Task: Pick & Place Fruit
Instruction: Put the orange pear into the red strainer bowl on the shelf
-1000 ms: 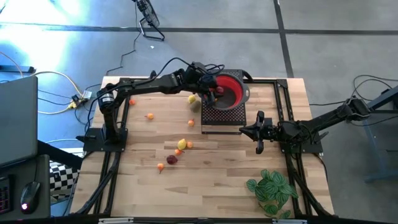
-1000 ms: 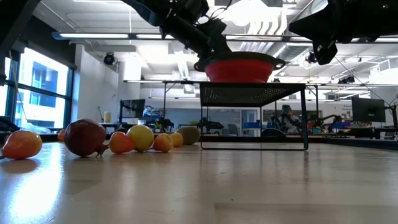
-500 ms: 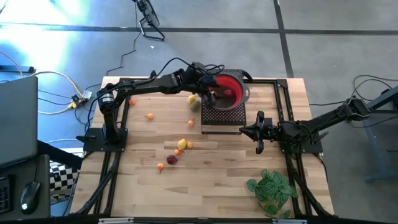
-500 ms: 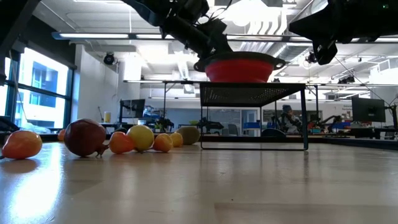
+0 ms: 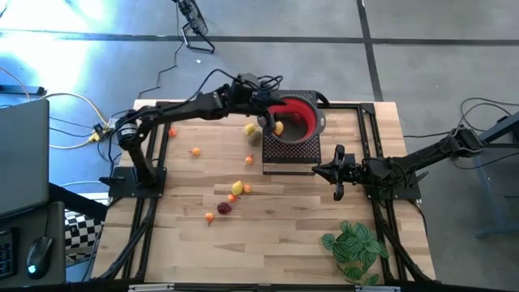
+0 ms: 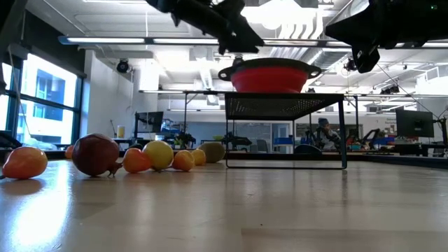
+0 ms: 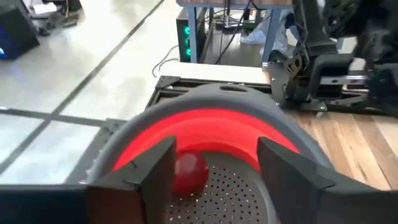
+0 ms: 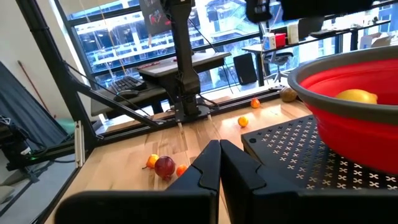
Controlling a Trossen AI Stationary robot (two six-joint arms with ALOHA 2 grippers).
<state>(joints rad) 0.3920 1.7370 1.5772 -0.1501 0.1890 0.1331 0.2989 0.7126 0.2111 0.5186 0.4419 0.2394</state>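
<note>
The red bowl (image 5: 300, 118) sits on a black perforated stand (image 5: 290, 151) at the table's far side. Inside it lie a yellow fruit (image 5: 278, 127) (image 8: 356, 95) and a dark red fruit (image 7: 189, 171). My left gripper (image 5: 267, 119) (image 7: 214, 155) hovers open and empty above the bowl's left rim. More fruits rest on the table: a yellow-green one (image 5: 251, 129), orange ones (image 5: 195, 151), and a cluster around a dark red one (image 5: 224, 208) (image 6: 95, 154). My right gripper (image 5: 320, 169) (image 8: 219, 163) waits shut, just right of the stand.
A green leafy plant (image 5: 354, 247) stands at the near right corner. Black rails (image 5: 154, 174) run along both sides of the table. Bare wood lies between the fruit cluster and the plant. A monitor and cables sit off the table's left edge.
My left gripper has risen out of the red bowl. The yellow fruit in the bowl has come into sight in the high view. The fruits on the table have stayed put.
</note>
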